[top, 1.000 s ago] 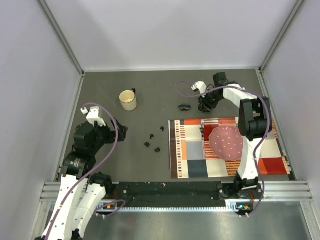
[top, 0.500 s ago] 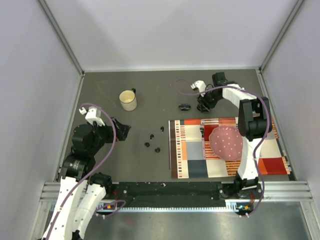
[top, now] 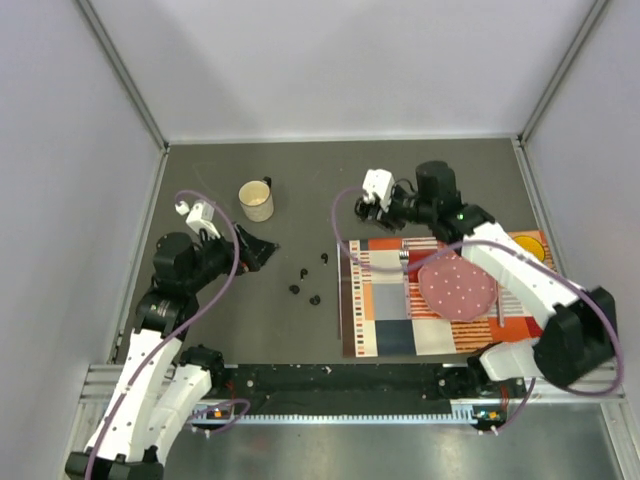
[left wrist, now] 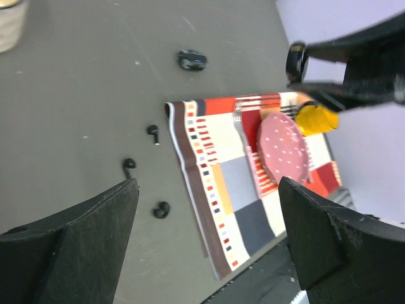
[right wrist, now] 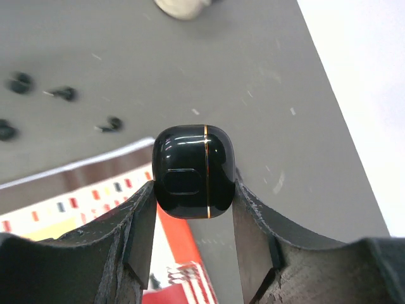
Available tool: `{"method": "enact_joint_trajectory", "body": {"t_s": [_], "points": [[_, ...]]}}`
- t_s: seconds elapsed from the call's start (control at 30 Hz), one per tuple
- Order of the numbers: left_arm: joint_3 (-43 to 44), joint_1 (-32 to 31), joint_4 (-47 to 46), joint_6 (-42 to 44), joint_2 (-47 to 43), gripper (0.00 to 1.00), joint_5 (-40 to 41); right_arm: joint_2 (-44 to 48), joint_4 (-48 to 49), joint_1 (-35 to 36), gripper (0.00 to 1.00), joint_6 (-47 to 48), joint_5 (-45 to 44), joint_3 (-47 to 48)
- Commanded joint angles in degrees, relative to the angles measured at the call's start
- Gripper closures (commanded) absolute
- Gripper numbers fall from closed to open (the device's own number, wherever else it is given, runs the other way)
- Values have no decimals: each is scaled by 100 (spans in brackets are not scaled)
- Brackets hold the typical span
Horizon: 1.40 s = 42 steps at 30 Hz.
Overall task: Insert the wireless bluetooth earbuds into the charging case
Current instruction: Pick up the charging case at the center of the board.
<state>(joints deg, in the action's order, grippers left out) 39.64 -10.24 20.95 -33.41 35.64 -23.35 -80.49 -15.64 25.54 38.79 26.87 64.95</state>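
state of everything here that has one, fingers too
glossy black charging case with gold seam: lid shut, clamped between right fingers
right fingers: shut on that case
left fingers: wide open, empty
four tiny black earbuds: loose on the table, outside any case
cream ceramic mug: upright
small black oval case: lying on the table

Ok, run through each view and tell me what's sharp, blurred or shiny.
Top view: even, soft light, but the earbuds are mere specks. Left wrist view: its own fingers loom dark and soft; mat fairly clear. Right wrist view: held case sharp, with glossy reflections; earbuds and mug behind it blurred.
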Motion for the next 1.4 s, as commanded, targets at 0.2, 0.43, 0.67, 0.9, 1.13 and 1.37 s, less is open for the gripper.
{"method": "enact_joint_trajectory", "body": {"t_s": [0.2, 0.43, 0.67, 0.9, 1.13, 1.37], "points": [[193, -450, -1541, -702, 768, 3, -961, 1825, 1194, 1462, 100, -766, -314, -1177], [264, -1603, -2049, -588, 998, 3, 4, 1774, 1335, 2244, 100, -1100, -885, -1134], [290, -2130, -2446, -35, 1112, 11, -28, 1572, 1327, 2500, 100, -1224, -974, -993], [396, -2377, -2438, 45, 1436, 21, 68, 1536, 1397, 2649, 100, -1277, -1070, -958], [475, -2500, -2385, -34, 1709, 32, 76, 1536, 1415, 2798, 100, -1224, -1096, -984], [466, -2597, -2394, -78, 1719, 45, 103, 1562, 1432, 2886, 100, -1136, -1263, -1037]]}}
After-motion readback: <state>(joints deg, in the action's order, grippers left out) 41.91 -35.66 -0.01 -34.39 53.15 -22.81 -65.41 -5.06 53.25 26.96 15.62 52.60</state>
